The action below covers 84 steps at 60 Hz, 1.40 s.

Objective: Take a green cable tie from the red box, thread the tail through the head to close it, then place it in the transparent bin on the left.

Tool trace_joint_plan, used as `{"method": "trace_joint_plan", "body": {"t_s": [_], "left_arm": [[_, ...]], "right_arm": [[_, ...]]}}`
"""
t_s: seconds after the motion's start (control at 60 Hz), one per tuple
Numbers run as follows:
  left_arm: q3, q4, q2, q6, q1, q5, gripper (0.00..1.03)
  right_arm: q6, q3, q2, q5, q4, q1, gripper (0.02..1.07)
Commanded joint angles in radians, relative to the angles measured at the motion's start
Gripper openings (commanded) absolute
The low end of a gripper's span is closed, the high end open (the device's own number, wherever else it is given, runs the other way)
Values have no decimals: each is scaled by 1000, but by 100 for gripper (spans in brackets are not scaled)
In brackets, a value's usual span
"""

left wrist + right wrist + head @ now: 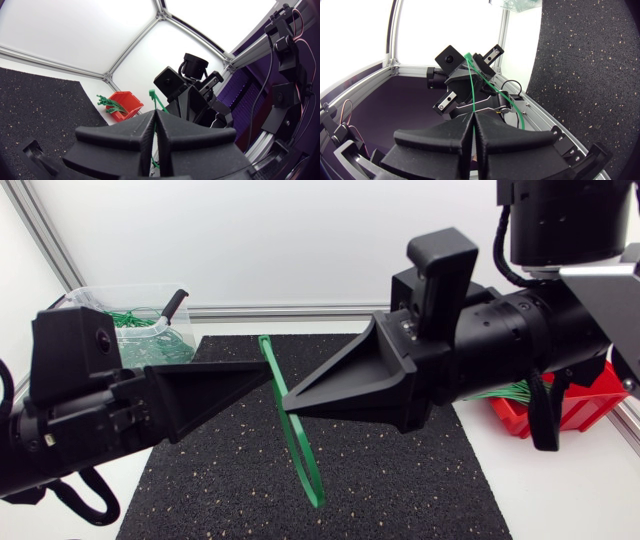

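Above the worktop's black mat (400,480), the left gripper (270,373) and right gripper (287,402) meet tip to tip, each with fingers clamped on the green cable tie (303,460) held between them (the threading step, seemingly unfinished); next, its tail needs steering into the head.

— What is holding everything up?
— You have a white table (560,490). A black mat (400,480) with tiny pale specks lies flat on the middle of it.
— What sits next to your mat?
— On your right, a red box (590,408) sits on the white part, just past the mat's edge. On your left, by the far corner, a see-through bin (88,298) sits beside the mat.
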State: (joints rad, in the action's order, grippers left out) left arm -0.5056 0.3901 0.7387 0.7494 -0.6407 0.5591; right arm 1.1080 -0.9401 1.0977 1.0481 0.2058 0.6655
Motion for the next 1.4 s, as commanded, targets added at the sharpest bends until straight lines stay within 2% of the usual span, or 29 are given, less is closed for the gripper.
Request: {"method": "trace_joint_plan", "body": {"t_s": [0.0,0.133,0.283,0.5,0.7,0.833,0.95,1.233,1.283,1.383], "left_arm": [[-10,3,2,-32,-19,-8,4],[-8,3,7,-56,-42,-27,4],[1,3,-2,-117,-91,-87,4],[15,4,-13,-182,-132,-148,4],[16,1,-21,-211,-168,-186,4],[24,-2,-21,-263,-234,-263,4],[26,0,-12,-301,-260,-300,4],[-2,3,-4,-291,-223,-311,4],[-22,0,10,-263,-192,-284,4],[-44,10,48,-179,-71,-197,4]], "right_arm": [[21,14,2,4,-8,5,8],[19,14,1,10,-6,-4,8],[13,9,-10,29,6,-21,8],[-13,-20,-22,101,69,-87,8],[-13,-20,-29,109,72,-95,8],[-14,-25,-32,115,72,-92,8],[-14,-26,-44,121,73,-87,8],[-14,-14,-50,122,76,-87,8],[-16,-12,-50,122,76,-87,8],[-17,-3,-38,130,63,-86,8]]}}
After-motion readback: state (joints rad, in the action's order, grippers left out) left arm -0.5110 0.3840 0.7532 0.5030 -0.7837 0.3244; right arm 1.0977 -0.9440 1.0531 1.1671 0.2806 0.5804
